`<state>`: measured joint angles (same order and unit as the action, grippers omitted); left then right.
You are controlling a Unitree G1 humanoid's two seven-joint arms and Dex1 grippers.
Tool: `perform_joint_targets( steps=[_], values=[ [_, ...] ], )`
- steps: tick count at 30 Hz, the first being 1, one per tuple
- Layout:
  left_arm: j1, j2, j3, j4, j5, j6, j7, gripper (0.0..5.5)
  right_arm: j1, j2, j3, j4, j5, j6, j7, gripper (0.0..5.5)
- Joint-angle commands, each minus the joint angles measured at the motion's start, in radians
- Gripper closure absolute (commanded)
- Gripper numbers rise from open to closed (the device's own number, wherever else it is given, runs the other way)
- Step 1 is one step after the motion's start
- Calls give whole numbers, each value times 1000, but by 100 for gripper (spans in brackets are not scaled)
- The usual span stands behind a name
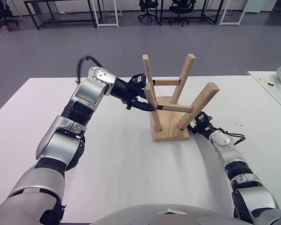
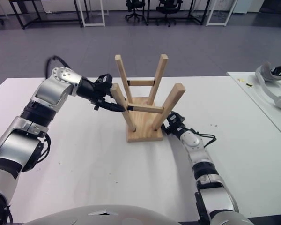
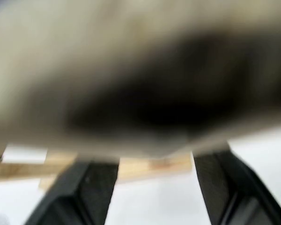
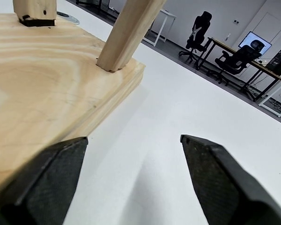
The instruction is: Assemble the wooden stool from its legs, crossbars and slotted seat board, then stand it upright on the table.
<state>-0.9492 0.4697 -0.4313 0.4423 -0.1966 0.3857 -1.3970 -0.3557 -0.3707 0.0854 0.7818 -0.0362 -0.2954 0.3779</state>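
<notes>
We see stool upside down mid-table, seat flat, legs up. L gripper at its 9 o'clock, jaws spread by near-left leg. R gripper at 4 o'clock, jaws spread, low beside seat edge
</notes>
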Motion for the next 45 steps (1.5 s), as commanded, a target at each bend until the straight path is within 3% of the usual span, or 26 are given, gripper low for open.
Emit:
perform_joint_targets(
  steps=[1,7,9,13,17,22,25,28,33,37,41,45],
  values=[
    [109,-70,-109,93,110,24,59,227,24,70,69,37,-41,28,54,177],
    [98,-65,-93,94,84,17,52,135,15,60,62,41,-37,29,57,177],
    [92,-53,-36,12,-2,40,3,106,12,56,59,49,-37,30,55,177],
    [34,0,98,-125,-147,116,-67,102,19,55,59,58,-38,27,50,177],
    [9,53,273,-158,-179,111,47,102,-9,42,37,50,-23,33,52,177],
    [76,121,375,-273,-268,189,52,102,-94,-23,-27,13,3,62,41,177],
    [86,123,497,-380,-412,302,111,102,-199,-97,-92,-137,4,142,0,177],
    [100,95,606,-442,-506,356,228,102,-284,-143,-105,-443,-29,285,-14,177],
    [153,96,658,-531,-551,355,333,102,-358,-152,25,-994,-100,551,99,177],
    [183,113,669,-538,-544,335,368,102,-376,-117,108,-1273,-78,795,168,177],
    [229,132,680,-581,-548,331,398,102,-319,-60,149,-1419,7,1062,184,177],
    [224,130,664,-583,-552,323,409,102,-250,-111,229,-1385,-108,1051,121,177]
  ],
)
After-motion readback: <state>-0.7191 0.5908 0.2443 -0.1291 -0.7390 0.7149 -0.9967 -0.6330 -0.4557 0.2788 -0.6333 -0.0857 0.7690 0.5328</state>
